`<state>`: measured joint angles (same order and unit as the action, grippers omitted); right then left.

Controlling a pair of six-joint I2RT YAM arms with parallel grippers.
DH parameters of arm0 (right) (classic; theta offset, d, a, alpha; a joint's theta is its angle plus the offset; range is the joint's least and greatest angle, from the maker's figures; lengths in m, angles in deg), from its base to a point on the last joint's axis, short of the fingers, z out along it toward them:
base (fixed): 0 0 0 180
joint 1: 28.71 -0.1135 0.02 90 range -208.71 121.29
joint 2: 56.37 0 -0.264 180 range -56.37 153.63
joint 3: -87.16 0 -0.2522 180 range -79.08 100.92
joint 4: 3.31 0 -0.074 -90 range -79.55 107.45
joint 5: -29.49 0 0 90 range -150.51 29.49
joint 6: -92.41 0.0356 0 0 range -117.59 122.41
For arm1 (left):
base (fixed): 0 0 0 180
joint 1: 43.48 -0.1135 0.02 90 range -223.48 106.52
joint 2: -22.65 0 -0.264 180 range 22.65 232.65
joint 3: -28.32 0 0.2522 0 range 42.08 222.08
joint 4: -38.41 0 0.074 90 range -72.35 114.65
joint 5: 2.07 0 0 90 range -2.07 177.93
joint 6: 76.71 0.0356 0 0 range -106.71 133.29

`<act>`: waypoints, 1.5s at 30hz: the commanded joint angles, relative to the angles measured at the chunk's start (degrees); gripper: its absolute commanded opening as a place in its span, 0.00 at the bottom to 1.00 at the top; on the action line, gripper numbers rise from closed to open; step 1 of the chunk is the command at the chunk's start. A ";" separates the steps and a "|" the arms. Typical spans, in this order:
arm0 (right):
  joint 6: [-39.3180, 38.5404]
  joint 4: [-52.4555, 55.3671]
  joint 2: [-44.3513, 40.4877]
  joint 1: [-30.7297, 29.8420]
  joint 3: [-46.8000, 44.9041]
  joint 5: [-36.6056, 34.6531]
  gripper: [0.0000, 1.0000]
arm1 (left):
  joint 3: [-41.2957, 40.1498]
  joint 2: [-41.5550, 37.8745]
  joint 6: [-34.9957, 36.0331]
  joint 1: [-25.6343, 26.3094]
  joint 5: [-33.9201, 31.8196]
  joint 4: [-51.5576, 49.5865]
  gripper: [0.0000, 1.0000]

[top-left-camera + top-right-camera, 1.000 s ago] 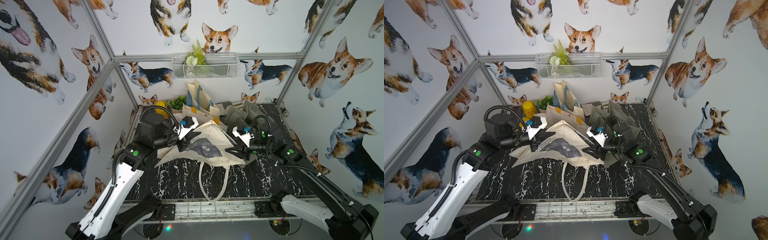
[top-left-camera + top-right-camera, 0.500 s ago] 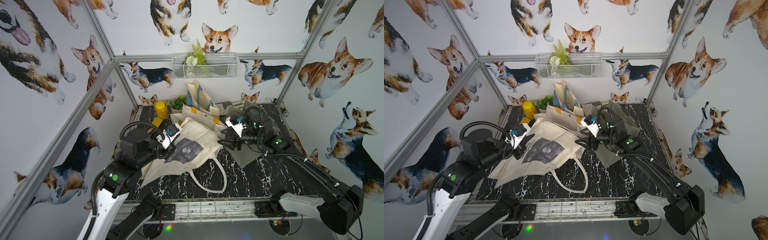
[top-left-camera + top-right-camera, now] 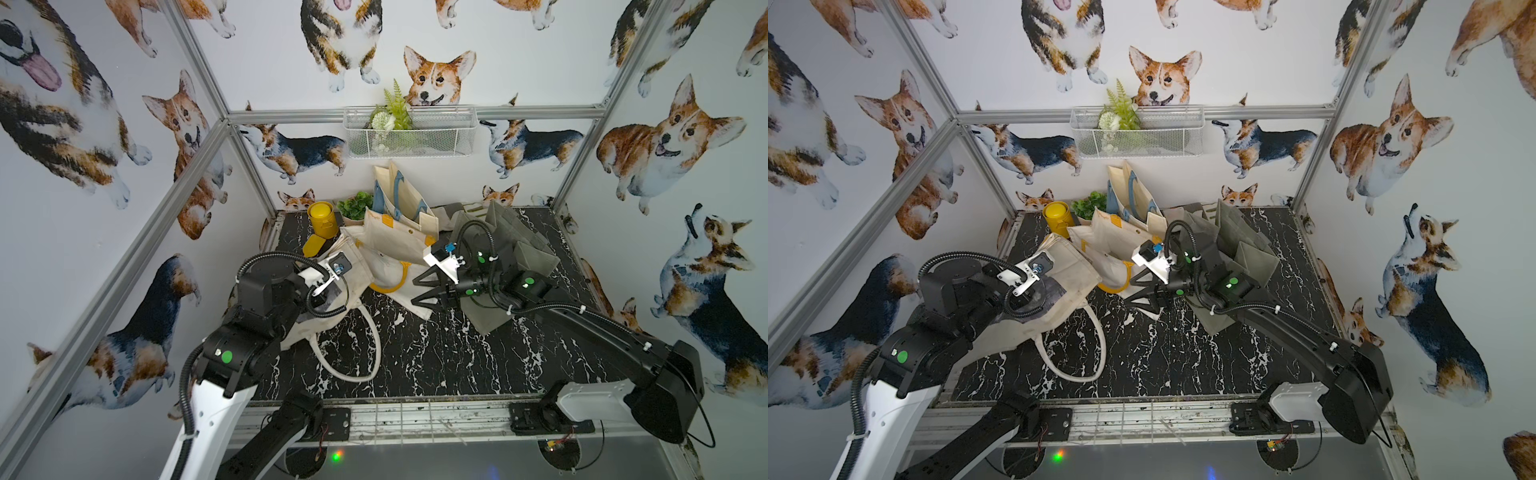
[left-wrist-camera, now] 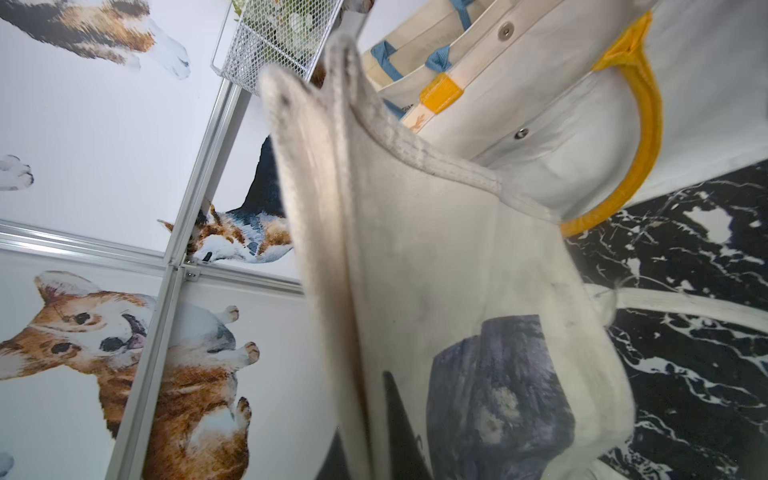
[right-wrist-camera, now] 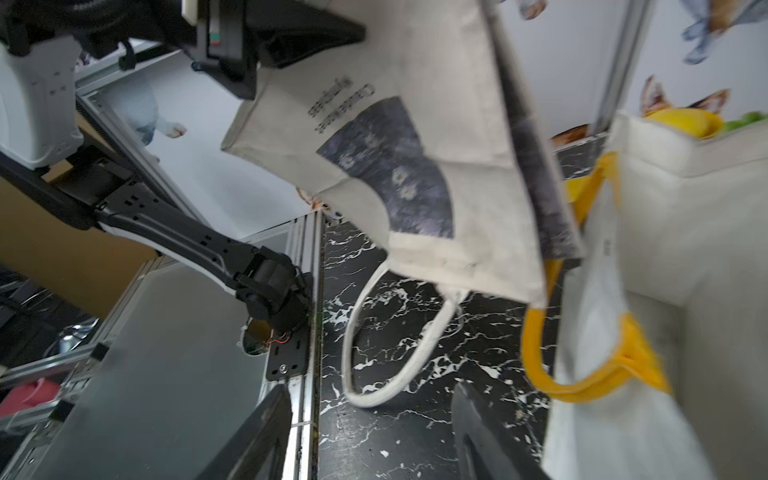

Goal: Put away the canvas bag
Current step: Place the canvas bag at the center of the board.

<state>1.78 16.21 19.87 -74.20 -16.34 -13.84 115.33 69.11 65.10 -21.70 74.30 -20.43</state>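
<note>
Clamped on a fold of the canvas bag (image 3: 356, 268), my left gripper (image 4: 365, 415) is now the only hand that holds it. In both top views the change is clear: one second ago the bag was stretched flat between my two grippers. Now my right gripper (image 3: 415, 292) has let go, and its jaws stand apart and empty above the table (image 3: 457, 353), just beside the yellow-handled bag (image 3: 395, 243). The canvas bag has swung over to my left side. It hangs there from the left arm, and its white handle loop (image 3: 376, 353) reaches down to the table. In the left wrist view the cream cloth with the dark print passes between my two dark fingers (image 4: 399, 424), so I judge the grip firm. In the right wrist view my spread fingers hold nothing, and the canvas bag (image 5: 415, 104) is apart from them, up in the air beside the left arm. I judge that putting the bag away now depends on the left arm alone. The loose loop may drag or catch on the way.
</note>
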 commanded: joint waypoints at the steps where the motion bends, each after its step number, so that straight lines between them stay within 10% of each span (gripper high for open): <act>1: 1.41 -7.47 5.41 -3.06 1.34 2.35 0.60 | 2.50 3.48 6.96 -4.55 6.38 9.68 0.00; 9: 5.26 -19.45 22.85 -6.48 10.78 4.58 0.53 | 7.36 11.75 13.04 -13.66 22.14 13.69 0.00; 21: 36.66 -47.82 52.51 -8.77 31.28 -9.68 0.38 | 4.44 10.80 11.86 -13.76 33.95 15.65 0.00; 27: 34.55 -39.47 53.92 -9.03 32.22 -21.59 0.39 | -2.25 5.04 8.78 -13.78 39.28 15.37 0.00; 45: 40.30 -22.30 43.99 -4.46 23.52 -20.35 0.48 | -23.62 -16.46 1.89 -12.82 43.54 5.73 0.00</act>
<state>38.61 -11.44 66.21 -79.60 7.42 -35.06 92.76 53.37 68.53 -34.82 113.73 -12.08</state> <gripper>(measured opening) 0.476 0.081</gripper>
